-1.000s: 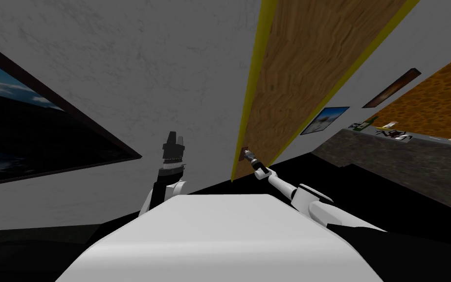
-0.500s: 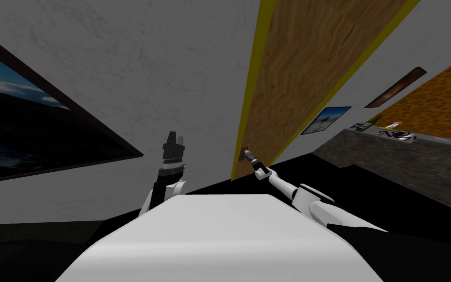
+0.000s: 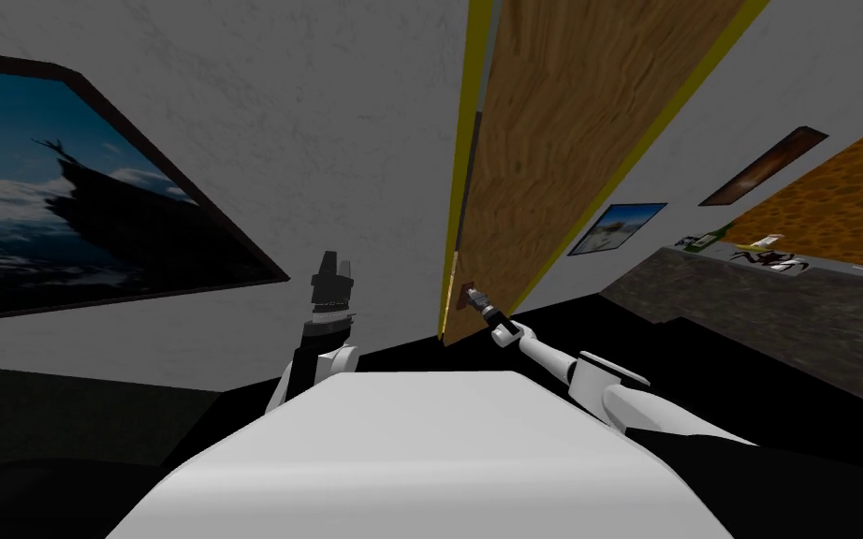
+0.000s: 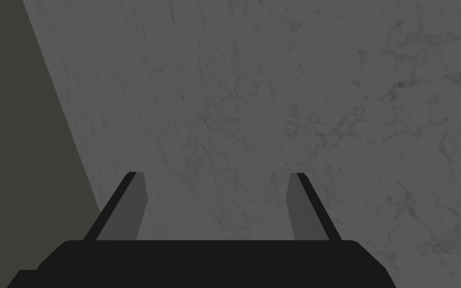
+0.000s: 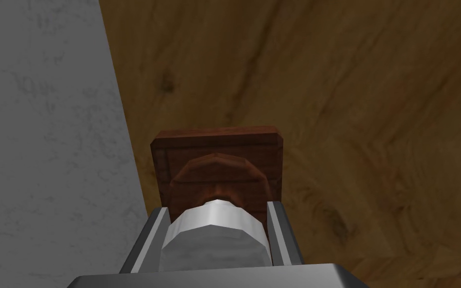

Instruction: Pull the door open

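Note:
A wooden door (image 3: 570,140) hangs in a yellow frame (image 3: 462,168), and a narrow gap shows between its handle-side edge and the frame. My right gripper (image 3: 473,299) reaches out to that edge. In the right wrist view it (image 5: 217,210) is shut on a silvery round knob (image 5: 214,240), its fingers pressing the knob's sides. The knob sits on a reddish-brown square plate (image 5: 219,150) on the door (image 5: 349,100). My left gripper (image 3: 331,267) is raised left of the door, facing the grey wall. Its fingers (image 4: 217,175) stand open with nothing between them.
A large dark-framed picture (image 3: 74,225) hangs on the grey wall at the left. To the right of the door are a small picture (image 3: 617,227) and a grey counter (image 3: 776,318) with a bottle and small items on top. The floor below is black.
The door's handle-side edge has come away from the yellow frame, opening a thin gap. My view has shifted too: the large picture now sits further right. My right gripper stays on the knob.

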You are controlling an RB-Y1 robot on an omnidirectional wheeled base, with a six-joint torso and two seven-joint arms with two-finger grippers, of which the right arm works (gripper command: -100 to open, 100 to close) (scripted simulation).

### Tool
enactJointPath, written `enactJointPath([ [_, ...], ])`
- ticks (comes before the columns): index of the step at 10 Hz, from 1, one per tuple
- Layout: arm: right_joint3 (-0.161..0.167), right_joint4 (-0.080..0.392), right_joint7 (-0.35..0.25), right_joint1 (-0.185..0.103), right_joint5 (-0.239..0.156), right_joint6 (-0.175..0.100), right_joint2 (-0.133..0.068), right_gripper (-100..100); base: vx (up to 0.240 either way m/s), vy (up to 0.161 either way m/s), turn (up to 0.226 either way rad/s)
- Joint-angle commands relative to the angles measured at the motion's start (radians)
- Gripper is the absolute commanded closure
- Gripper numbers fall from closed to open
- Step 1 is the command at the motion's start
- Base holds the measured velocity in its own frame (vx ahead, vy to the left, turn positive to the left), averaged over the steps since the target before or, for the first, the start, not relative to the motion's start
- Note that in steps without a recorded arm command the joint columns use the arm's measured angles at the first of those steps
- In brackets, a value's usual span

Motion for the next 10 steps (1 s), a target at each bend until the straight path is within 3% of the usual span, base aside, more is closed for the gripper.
enactJointPath([
  [1, 0.032, -0.017, -0.033, 0.001, 0.008, -0.023, -0.026, 100, -0.16, -0.132, 0.085],
  [3, 0.065, -0.03, -0.063, 0.001, 0.017, -0.043, -0.052, 100, -0.191, -0.186, 0.083],
  [4, 0.051, -0.035, -0.047, 0.004, 0.012, -0.029, -0.047, 100, -0.074, -0.078, 0.024],
  [6, 0.087, -0.037, -0.078, 0.009, 0.023, -0.067, -0.074, 100, -0.141, -0.105, 0.124],
  [10, 0.145, -0.039, -0.13, 0.01, 0.04, -0.138, -0.125, 100, -0.169, -0.178, 0.128],
])
